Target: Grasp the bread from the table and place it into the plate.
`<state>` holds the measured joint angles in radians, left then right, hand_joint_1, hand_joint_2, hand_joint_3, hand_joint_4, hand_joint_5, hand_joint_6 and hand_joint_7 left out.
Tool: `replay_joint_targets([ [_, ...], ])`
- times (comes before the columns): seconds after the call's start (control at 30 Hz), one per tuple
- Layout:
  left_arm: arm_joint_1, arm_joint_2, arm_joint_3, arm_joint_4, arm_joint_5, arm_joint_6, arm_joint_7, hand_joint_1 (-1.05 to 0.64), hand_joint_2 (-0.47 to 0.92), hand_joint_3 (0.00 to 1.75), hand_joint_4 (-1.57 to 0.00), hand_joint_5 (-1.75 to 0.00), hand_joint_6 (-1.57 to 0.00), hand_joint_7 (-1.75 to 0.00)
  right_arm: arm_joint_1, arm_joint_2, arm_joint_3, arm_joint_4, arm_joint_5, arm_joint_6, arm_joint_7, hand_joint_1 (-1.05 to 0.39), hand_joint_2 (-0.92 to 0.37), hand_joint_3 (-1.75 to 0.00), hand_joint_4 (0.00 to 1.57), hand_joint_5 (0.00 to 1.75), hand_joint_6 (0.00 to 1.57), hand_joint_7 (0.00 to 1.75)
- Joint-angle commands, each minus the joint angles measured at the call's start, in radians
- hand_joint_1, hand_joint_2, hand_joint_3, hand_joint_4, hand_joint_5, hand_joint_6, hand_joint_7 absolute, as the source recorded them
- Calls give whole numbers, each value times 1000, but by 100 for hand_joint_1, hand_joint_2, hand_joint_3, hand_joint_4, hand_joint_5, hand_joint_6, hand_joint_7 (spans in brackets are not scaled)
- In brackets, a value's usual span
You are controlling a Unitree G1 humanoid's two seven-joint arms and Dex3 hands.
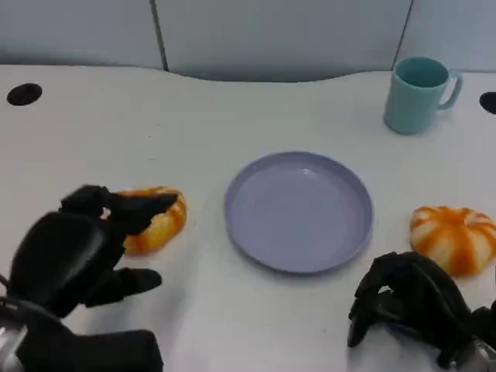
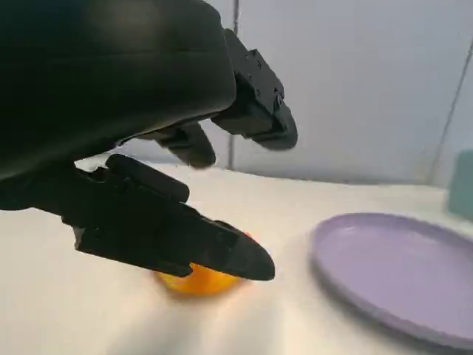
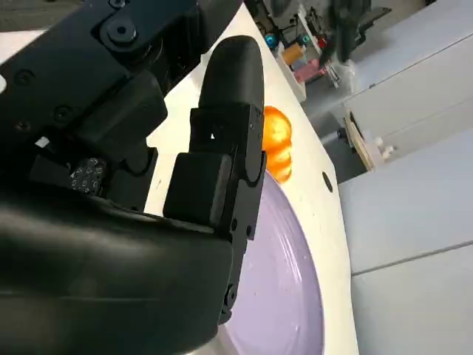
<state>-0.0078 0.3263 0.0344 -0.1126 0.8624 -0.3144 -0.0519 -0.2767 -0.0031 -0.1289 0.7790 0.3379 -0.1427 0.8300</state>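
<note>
step: reaching | left hand (image 1: 85,248) spread above bread (image 1: 159,221) left of plate (image 1: 298,211) (no grip yet) | right hand (image 1: 411,306) curled, holding nothing | next: close, lift, carry to plate

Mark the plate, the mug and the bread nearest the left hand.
plate (image 1: 298,211), head view, bare middle of its dish.
mug (image 1: 417,96), head view, side of its teal body.
bread (image 1: 163,225), head view, its orange crust right of the left hand's fingers.
</note>
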Motion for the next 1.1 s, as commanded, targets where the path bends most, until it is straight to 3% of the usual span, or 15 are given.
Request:
replay_joint_targets([
  [0.03, -43, 61, -70, -17, 94, 109, -60, -74, 90, 0, 0, -15, -16, -1, -3, -11, -4, 11, 3, 7, 6, -105, -53, 0, 157, 56, 157, 33],
  [0.4, -190, 123, -203, 118, 121, 231, -116, -78, 90, 0, 0, -4, -12, 0, -2, -8, -2, 9, 0, 4, 6, -105, -53, 0, 157, 56, 157, 33],
  [0.93, -518, 98, -389, 600, 32, 280, -186, -56, 74, 0, -2, -5, -13, -2, 8, -6, 0, -6, 6, 17, 1, -105, -52, 0, 157, 56, 157, 33],
  [1.1, -549, 99, -422, 643, 13, 289, -173, -54, 73, 0, -1, -5, -13, -1, 9, -6, -1, -5, 6, 13, 1, -105, -52, 0, 157, 56, 157, 34],
])
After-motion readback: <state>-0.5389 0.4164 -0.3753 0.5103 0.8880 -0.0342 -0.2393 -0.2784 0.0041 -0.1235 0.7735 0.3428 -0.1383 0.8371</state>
